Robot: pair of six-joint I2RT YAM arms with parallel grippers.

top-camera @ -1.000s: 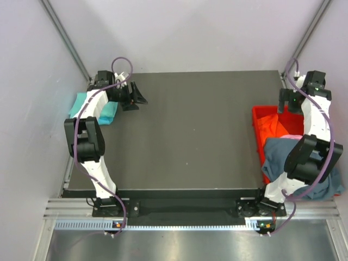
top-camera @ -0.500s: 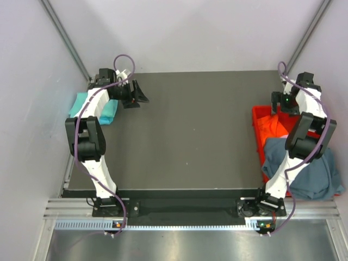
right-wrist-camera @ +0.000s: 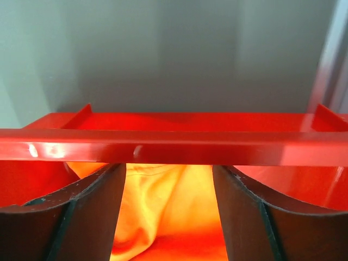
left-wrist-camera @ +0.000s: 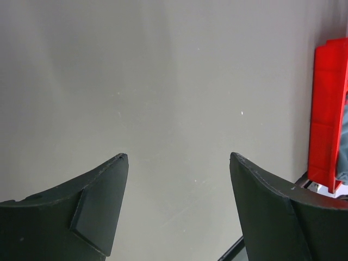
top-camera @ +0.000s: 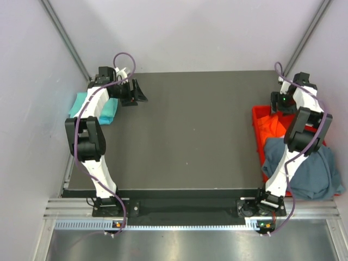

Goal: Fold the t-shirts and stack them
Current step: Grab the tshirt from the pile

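The dark table [top-camera: 196,136] sits between pale walls, and its middle carries no cloth.

Down at the far end of the red bin [right-wrist-camera: 163,147], the right gripper [right-wrist-camera: 168,176] has its jaws apart, one on each side of a bulge of the orange t-shirt [right-wrist-camera: 163,212]. The gap is narrower than a second ago, when the jaws were at their widest. They are drawing in on the cloth but have not yet closed on it. In that same second the right arm has swung from a raised pose over the far end of the bin and dropped its wrist to the far wall, just behind the rim.

The orange shirt lies crumpled inside the bin. The grey-blue t-shirt [top-camera: 310,174] hangs over the bin's near end and spills past the table's right edge.

Across the table, the left gripper [left-wrist-camera: 178,163] is wide open and holds nothing. It hovers over bare surface at the far left corner and has hardly shifted. The teal t-shirt [top-camera: 81,101] lies just beside that arm at the left edge.

I judge this to be the start of the pick: the orange shirt is the next one to be lifted out and laid flat for folding.
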